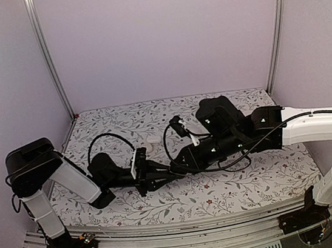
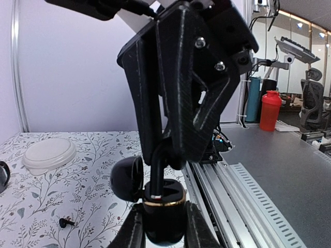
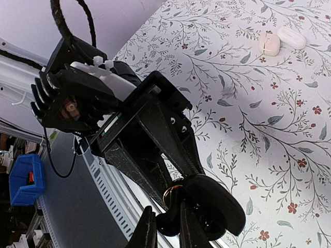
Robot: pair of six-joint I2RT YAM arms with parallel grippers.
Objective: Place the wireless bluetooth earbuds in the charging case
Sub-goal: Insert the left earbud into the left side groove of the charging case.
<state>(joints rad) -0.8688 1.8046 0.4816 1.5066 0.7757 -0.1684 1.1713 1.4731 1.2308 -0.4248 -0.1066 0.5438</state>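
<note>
The left gripper [image 2: 164, 212] is clamped on the round black charging case [image 2: 165, 230]. One finger presses on each side of the case's body, and the gripper holds it above the flowered cloth [image 1: 253, 180] with the gold-rimmed mouth facing up. The case's domed lid [image 2: 126, 178] is swung open and hangs off the rim on the left in the left wrist view. The right gripper [image 3: 168, 217] comes down onto that mouth from above. Its jaws are drawn almost together, leaving only a thin gap, and the tips sit right at the gold rim, touching or just inside it. Something small and dark lies between the tips. It cannot be told whether this is one of the wireless bluetooth earbuds or part of the case's interior. A speck of white and red shows at the rim beside the tips, too small to identify. In the top view the two arms meet nose to nose over the near middle of the cloth. Out from the grip, a tiny black earbud [image 2: 65, 222] lies loose on the cloth, near the left gripper and low on the left in its wrist view. Farther off on that side rests a flat, round, whitish disc [image 2: 49, 152]. Well apart from the right gripper, toward the far part of the cloth, two small white pieces [image 3: 279, 41] lie just beside each other, one squarish and one oval. They are too small to tell whether they are buds or a case. Off the table beyond the rail stands a red bottle [image 2: 270, 111].
</note>
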